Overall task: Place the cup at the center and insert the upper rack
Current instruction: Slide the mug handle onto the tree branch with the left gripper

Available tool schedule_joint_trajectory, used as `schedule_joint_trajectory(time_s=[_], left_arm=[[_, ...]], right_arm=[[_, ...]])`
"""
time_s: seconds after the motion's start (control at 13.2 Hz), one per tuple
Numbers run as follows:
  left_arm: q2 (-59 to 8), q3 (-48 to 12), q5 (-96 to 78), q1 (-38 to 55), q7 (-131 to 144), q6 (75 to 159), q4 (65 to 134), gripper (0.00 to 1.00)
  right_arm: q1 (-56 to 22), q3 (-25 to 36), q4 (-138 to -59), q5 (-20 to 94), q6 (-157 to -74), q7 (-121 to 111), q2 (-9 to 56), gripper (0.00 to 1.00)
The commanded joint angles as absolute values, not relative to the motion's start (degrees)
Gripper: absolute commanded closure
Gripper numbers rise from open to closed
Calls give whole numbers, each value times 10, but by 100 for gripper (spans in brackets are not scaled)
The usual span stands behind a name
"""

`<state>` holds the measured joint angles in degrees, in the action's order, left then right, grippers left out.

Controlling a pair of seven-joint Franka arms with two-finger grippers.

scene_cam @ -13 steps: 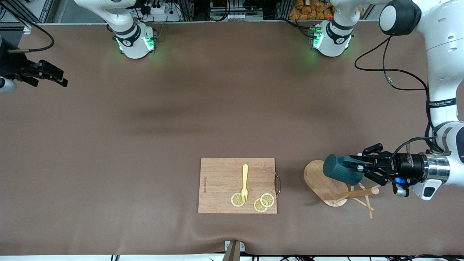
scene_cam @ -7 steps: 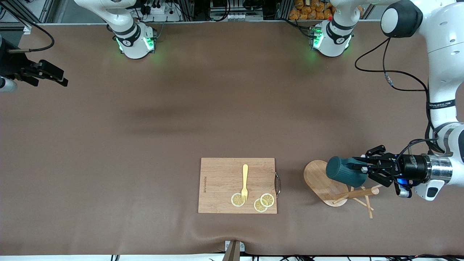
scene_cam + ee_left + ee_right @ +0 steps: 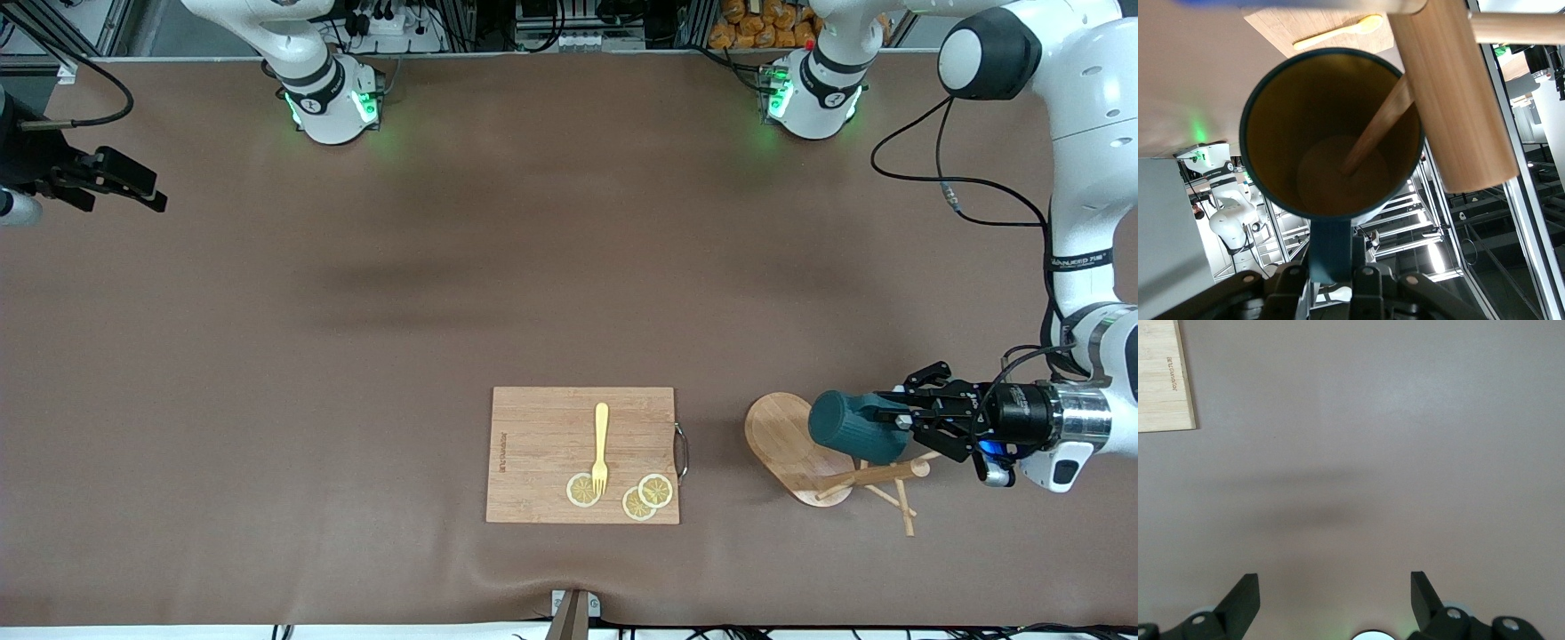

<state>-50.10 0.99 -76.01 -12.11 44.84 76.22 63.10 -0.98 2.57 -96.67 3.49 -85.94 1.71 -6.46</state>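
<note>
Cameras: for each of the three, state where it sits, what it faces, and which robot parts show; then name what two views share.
Front view: high across the table, facing both bases; shows both arms, left gripper holding the cup over the upper rack.
Left wrist view: on the left wrist, looking into the cup; a rack peg reaches inside; gripper body below.
Right wrist view: on the right wrist, looking down at bare table; open right gripper.
Shared: cutting board, in all three.

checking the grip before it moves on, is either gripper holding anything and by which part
The left gripper holds the cup by its side handle, over the upper rack. The right gripper waits open, holding nothing.
</note>
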Motion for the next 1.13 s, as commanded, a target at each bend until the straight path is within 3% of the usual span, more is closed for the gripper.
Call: schedule_joint_trajectory(time_s=[0.0, 1.06], left_arm=[[-504, 6, -775, -126, 423, 751, 632, 100], [-534, 6, -807, -126, 375, 751, 631, 100]], right_arm=[[-11, 25, -963, 34, -851, 26, -69, 0], [-11, 25, -960, 34, -849, 26, -69, 0]])
